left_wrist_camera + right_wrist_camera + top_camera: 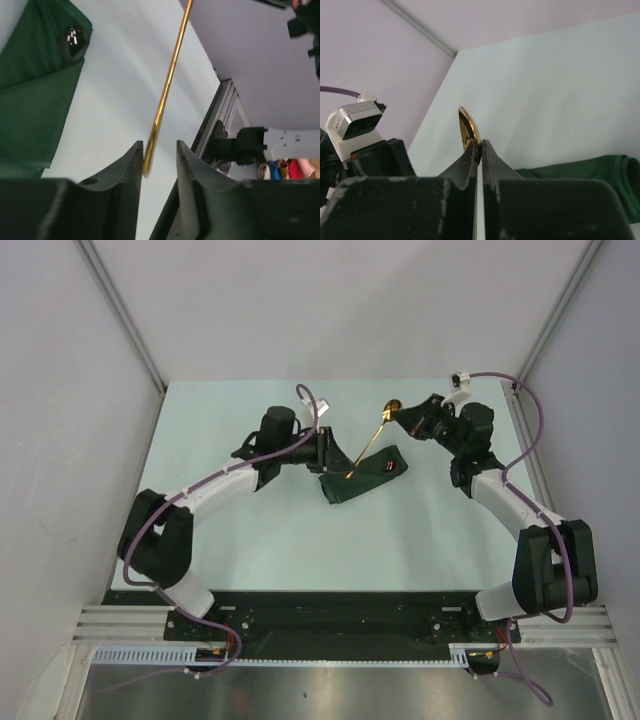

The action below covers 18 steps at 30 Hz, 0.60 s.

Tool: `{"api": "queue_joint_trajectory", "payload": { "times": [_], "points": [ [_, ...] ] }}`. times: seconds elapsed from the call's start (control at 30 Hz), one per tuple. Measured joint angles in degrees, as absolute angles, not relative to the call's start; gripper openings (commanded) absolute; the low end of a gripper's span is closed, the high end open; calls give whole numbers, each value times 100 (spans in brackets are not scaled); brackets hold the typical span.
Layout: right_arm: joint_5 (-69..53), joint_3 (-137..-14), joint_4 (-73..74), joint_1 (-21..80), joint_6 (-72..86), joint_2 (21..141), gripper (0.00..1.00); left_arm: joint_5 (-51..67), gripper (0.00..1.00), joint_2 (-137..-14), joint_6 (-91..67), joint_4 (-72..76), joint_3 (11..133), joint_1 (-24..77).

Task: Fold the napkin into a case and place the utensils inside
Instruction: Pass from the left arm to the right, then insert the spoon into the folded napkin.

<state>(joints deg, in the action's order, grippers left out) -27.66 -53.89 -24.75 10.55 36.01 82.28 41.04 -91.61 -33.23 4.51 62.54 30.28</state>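
- Napkin [365, 478]: dark green cloth, folded into a narrow, layered strip. It lies flat near the middle of the surface [250, 530], a little toward the right edge and set at a slant to the edges.
- Black spoon [74, 41]: only the glossy bowl shows, resting at the end of the folded cloth that points to the right edge. Its handle cannot be seen.
- Gold spoon [370, 440]: lifted off the surface and tilted. The bowl is high and toward the far edge, and the slim handle slants down toward the napkin. It is not inside the cloth.
- Right gripper [479, 146]: clenched, with the jaws pressed together on the gold spoon's bowl. The bowl's rim stands up above the fingertips in the right wrist view.
- Left gripper [157, 147]: released, with the jaws a little apart. The lower end of the gold handle sits between them, close against one finger [134, 165] and with a clear gap to the other. In the left wrist view this end hangs over the bare surface just beside the napkin's edge.
- Arms: both reach in from the near edge and meet over the napkin, the left from the left side and the right from the right side.
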Motion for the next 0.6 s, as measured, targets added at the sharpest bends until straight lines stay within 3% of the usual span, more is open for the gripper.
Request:
{"api": "queue_joint_trajectory", "payload": {
  "times": [0.1,0.13,0.17,0.23,0.37,0.6],
  "points": [
    [-2244,-5207,-2724,972,3594,8145,0,3861,38,-9378,-3382,311,6517,2906],
    [-2032,-5105,-2759,963,3594,8106,0,3736,22,-9397,-3454,281,6517,2847],
    [-1765,-4976,-2814,952,3588,8060,0,3616,13,-9419,-3518,244,6517,2794],
    [-1146,-4689,-2867,980,3553,7959,0,3356,6,-9507,-3699,222,6517,2720],
    [-189,-4381,-2980,1081,3402,7972,0,2912,2,-9913,-3920,86,6563,2681],
    [281,-4453,-3542,987,3336,8729,0,2484,0,-10770,-4051,-290,6694,2567]
  ]
}}
